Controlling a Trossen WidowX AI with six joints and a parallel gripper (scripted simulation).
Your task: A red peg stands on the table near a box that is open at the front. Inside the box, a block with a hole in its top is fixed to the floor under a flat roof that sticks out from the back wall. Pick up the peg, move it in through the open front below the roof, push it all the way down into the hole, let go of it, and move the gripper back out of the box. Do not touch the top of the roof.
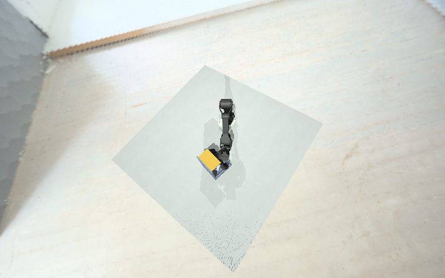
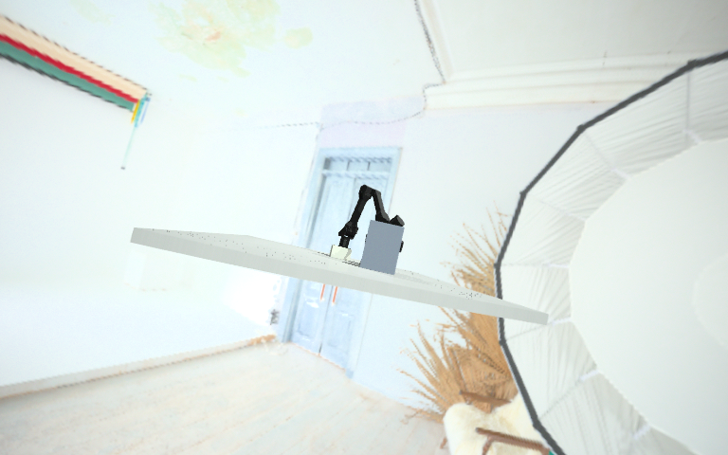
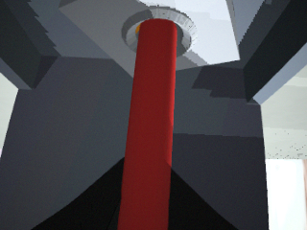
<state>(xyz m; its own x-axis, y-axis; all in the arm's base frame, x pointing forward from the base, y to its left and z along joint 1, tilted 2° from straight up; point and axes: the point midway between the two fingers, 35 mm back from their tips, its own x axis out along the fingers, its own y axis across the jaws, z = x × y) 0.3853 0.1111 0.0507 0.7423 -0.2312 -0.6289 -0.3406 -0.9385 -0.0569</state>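
My gripper (image 3: 142,168) is shut on the red peg (image 3: 153,105), seen in the wrist view with its far end pointing at the hole. The light grey block (image 3: 218,40) has a round hole (image 3: 188,35) with its rim showing around and past the peg's end. I cannot tell whether the end is just above the hole or in its mouth. Some orange shows in the hole beside the peg. The blue-grey box (image 1: 215,177) (image 2: 382,246) surrounds the block. The orange-yellow roof (image 1: 209,159) covers part of the box. In the exterior view the box hides the fingers.
The box's side walls (image 3: 283,53) (image 3: 19,53) stand on both sides of the peg. The black arm (image 1: 225,126) (image 2: 354,214) reaches from its pale base (image 2: 339,252) to the box. The grey table (image 1: 282,127) (image 2: 214,252) lies under everything.
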